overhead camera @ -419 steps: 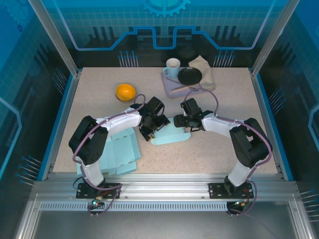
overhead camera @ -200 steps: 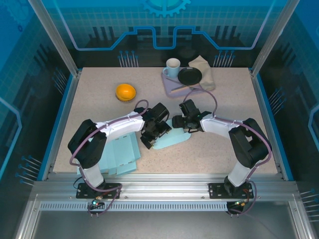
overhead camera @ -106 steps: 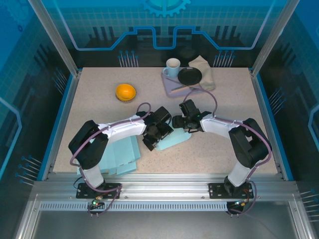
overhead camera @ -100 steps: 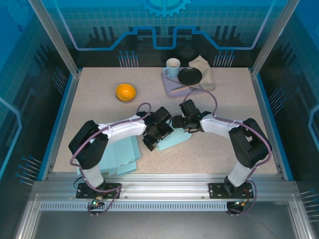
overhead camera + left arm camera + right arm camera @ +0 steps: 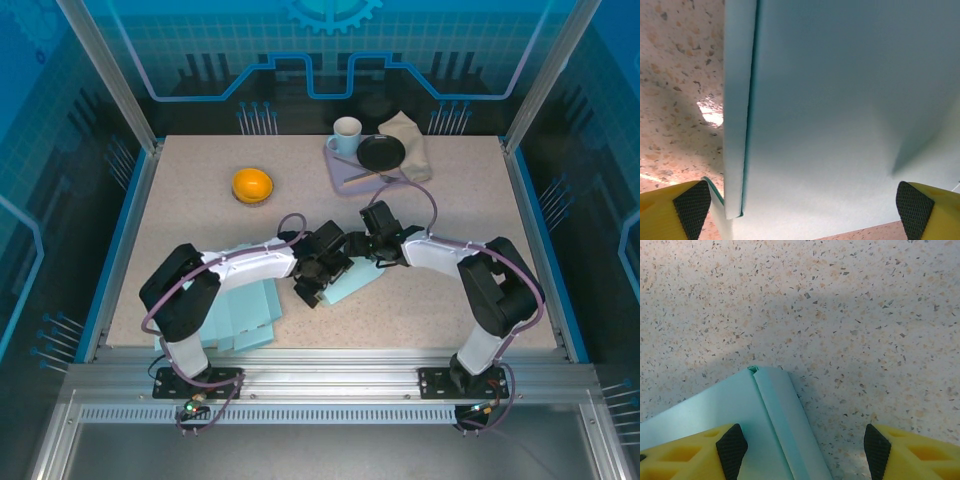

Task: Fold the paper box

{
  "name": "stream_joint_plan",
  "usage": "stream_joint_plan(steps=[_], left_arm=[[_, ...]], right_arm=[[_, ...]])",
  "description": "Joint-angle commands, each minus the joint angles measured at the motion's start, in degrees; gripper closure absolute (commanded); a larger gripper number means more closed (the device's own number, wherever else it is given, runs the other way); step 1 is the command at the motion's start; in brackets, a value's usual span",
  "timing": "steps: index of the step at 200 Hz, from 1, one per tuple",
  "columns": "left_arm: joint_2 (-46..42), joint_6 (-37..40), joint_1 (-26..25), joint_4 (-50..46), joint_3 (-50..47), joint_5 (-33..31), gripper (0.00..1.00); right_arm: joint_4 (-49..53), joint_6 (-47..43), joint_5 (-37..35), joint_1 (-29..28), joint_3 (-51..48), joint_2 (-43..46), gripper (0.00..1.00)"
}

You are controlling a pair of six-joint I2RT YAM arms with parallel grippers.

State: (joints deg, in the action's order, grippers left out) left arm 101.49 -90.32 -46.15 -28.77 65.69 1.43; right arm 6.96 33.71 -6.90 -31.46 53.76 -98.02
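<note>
Pale blue paper box lies flat near the middle of the speckled table, between the two arms. The left gripper hangs just above it with its jaws spread as wide as they go, one black pad by the folded edge and the other across the sheet, gripping nothing. The right gripper stands partly open over the box's folded corner, and whether its pads touch the paper I cannot tell.
</note>
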Motion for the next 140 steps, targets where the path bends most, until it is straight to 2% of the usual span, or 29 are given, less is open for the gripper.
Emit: stream_joint_plan(steps=[1, 28, 92, 140], left_arm=[[1.85, -3.86, -0.21, 4.43, -1.83, 0.74, 0.02], [1.53, -6.4, -0.2, 7.7, -2.7, 0.25, 0.03], [1.87, -5.99, -0.15, 5.78, -1.15, -2.48, 0.08], [2.2, -8.24, 0.35, 8.8, -2.89, -2.5, 0.1]], right_arm=[[7.81, 0.96, 1.79, -2.15, -4.36, -3.91, 0.33], [7.38, 1.53, 1.78, -2.51, -4.91, -3.94, 0.34], [6.79, 1.62, 1.53, -2.77, -6.11, -3.87, 0.35], [6.15, 1.98, 1.7, -2.81, -6.5, -4.3, 0.36]])
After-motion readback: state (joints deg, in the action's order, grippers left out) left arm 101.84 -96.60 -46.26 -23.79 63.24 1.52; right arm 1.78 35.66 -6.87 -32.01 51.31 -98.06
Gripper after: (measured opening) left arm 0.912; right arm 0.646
